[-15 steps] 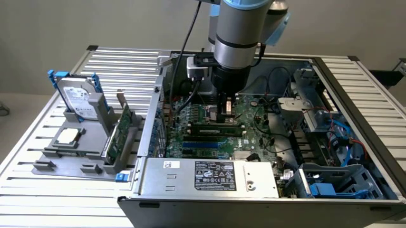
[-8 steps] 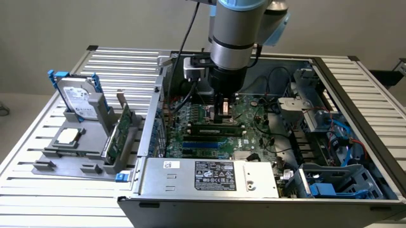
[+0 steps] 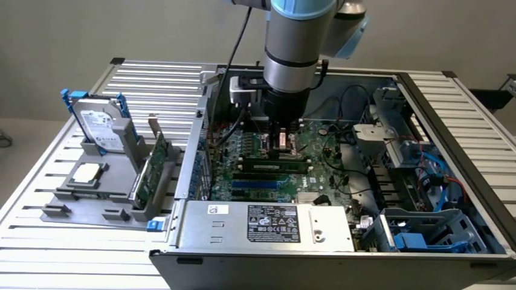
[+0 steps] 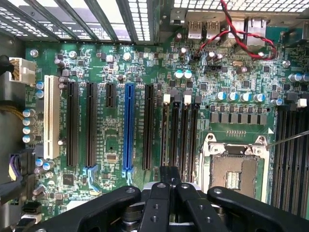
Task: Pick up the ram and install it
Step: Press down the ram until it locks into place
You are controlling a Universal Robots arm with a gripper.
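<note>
Wall (image 3: 96, 30): plain, pale grey-beige, unmarked, spanning the rear of the exterior view.

Floor (image 3: 16, 145): pale beige, visible past the table's edge on the exterior view's left. It meets the wall in a straight line.

Table (image 3: 153, 81): silver metal top of parallel ribbed slats, with black caps (image 3: 118, 61) at the rear corners.

Light: even and diffuse. Soft highlights lie along the slat ridges; shadows are faint.

A dark fitting (image 3: 489, 96) stands beyond the table on the exterior view's right. Its kind cannot be told.
</note>
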